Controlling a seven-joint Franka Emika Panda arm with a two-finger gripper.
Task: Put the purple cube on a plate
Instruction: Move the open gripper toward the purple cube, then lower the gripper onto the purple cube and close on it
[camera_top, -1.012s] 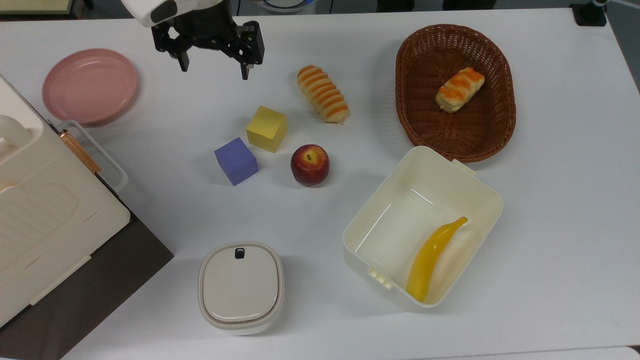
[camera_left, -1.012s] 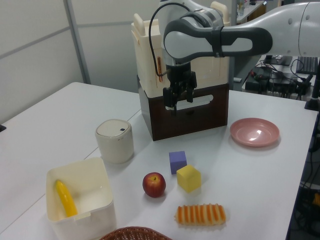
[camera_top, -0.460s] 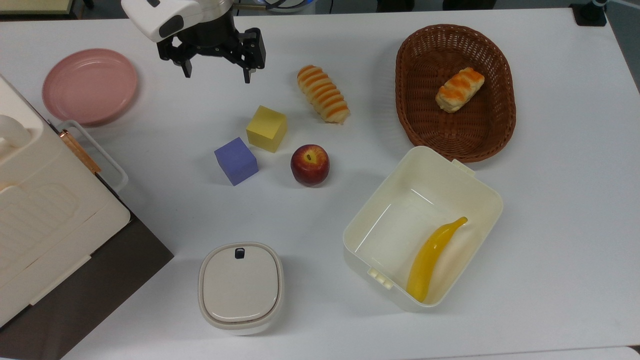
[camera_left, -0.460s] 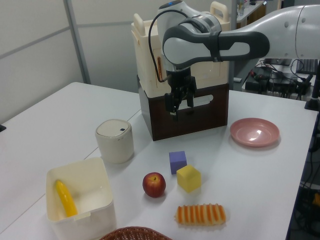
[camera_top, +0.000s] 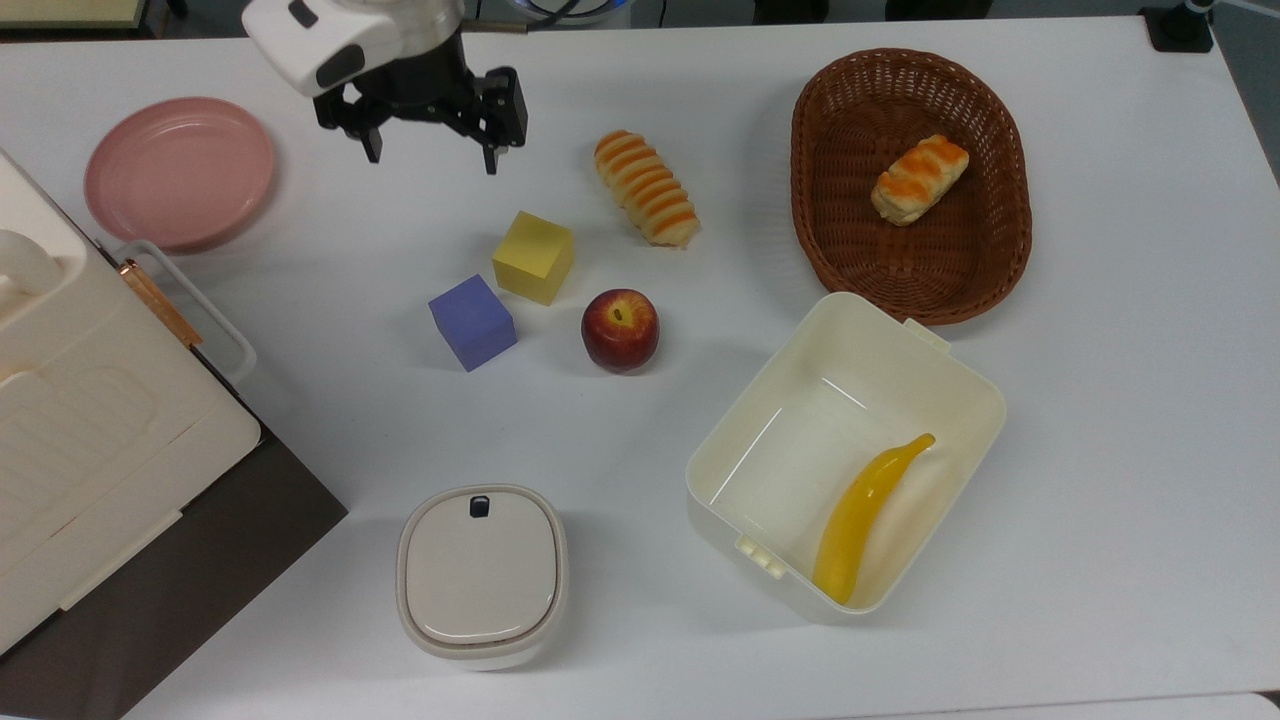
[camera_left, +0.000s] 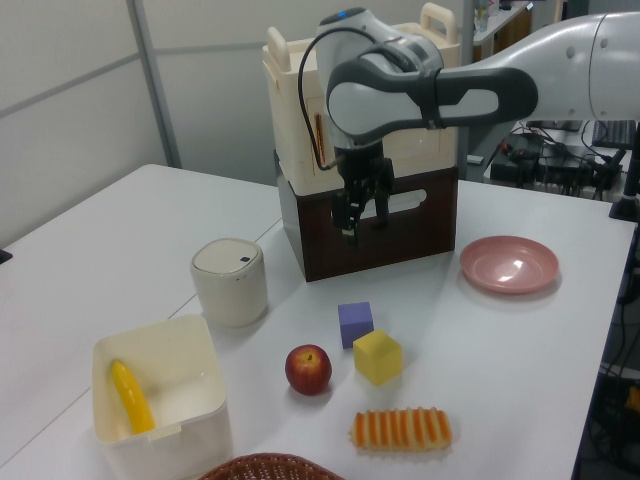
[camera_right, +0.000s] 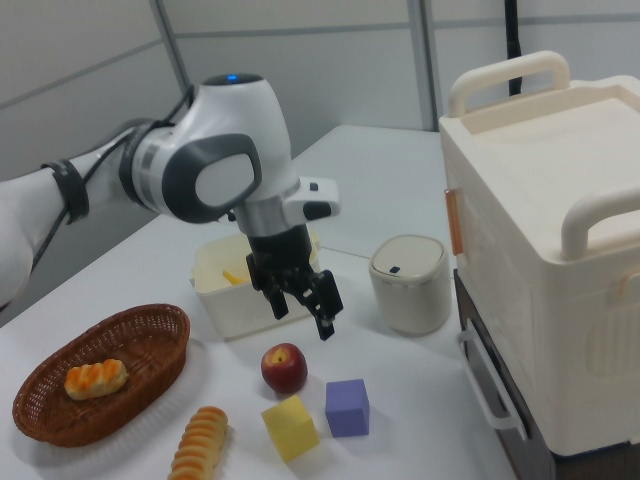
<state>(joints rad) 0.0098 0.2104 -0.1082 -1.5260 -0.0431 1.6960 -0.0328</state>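
While plate (camera_top: 180, 170) sits bare, banana (camera_top: 865, 515) in tub (camera_top: 960, 395)

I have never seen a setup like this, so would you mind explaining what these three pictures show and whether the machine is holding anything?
It is one robot arm ending in a two-finger gripper, filmed at one moment from above and from two sides. The gripper hangs open and empty above a white table. On the table lie the purple cube, a yellow cube, an apple, a bread roll, the pink plate, a lidded pot, a wicker basket holding a pastry, and an open box holding a banana. A large cream case stands at the top view's left.
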